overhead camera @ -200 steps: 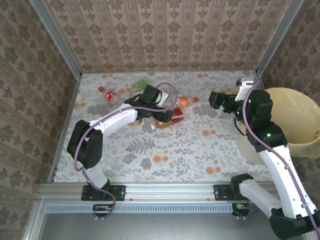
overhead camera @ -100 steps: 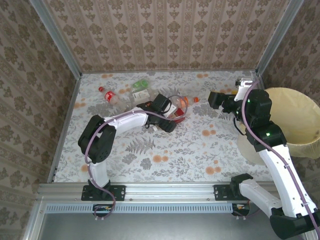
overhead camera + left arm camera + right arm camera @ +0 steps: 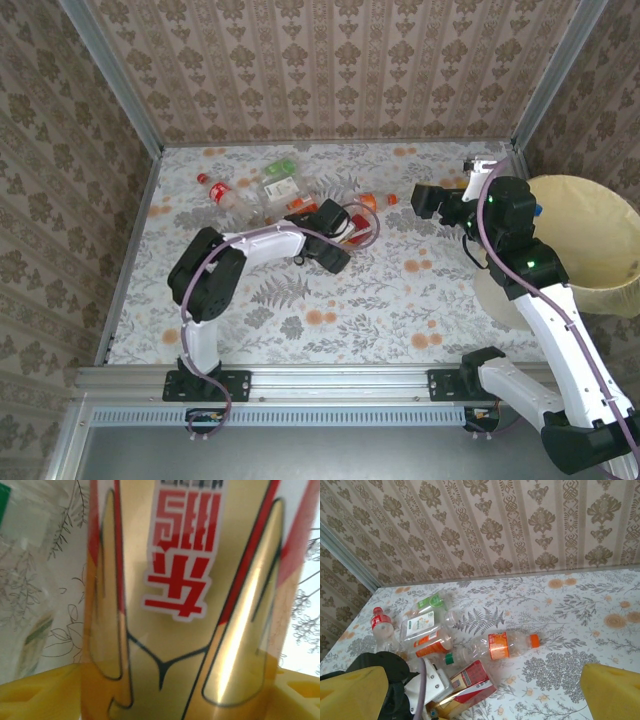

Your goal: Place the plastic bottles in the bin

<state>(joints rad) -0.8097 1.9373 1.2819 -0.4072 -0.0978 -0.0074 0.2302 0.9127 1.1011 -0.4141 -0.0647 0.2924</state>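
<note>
My left gripper [image 3: 337, 226] is down on the table, its yellow fingers [image 3: 35, 692] closing around a red and gold carton [image 3: 180, 555]. Several plastic bottles lie close by. One has an orange label and cap [image 3: 502, 645], one a red cap [image 3: 381, 625], one a green label [image 3: 431, 602]. A white-labelled one [image 3: 422, 622] and another orange-labelled one [image 3: 431, 647] lie among them. The bin [image 3: 590, 235], lined with a pale yellow bag, stands at the right. My right gripper [image 3: 426, 200] hovers open and empty, left of the bin.
Patterned walls close in the back and both sides of the floral table [image 3: 380, 290]. The bottle cluster [image 3: 270, 185] lies at the back left, behind my left arm. My right arm's body [image 3: 520, 250] stands between the table's middle and the bin.
My left gripper has come down onto the carton and its jaws have narrowed around it. The right gripper has edged slightly left and stays wide.
</note>
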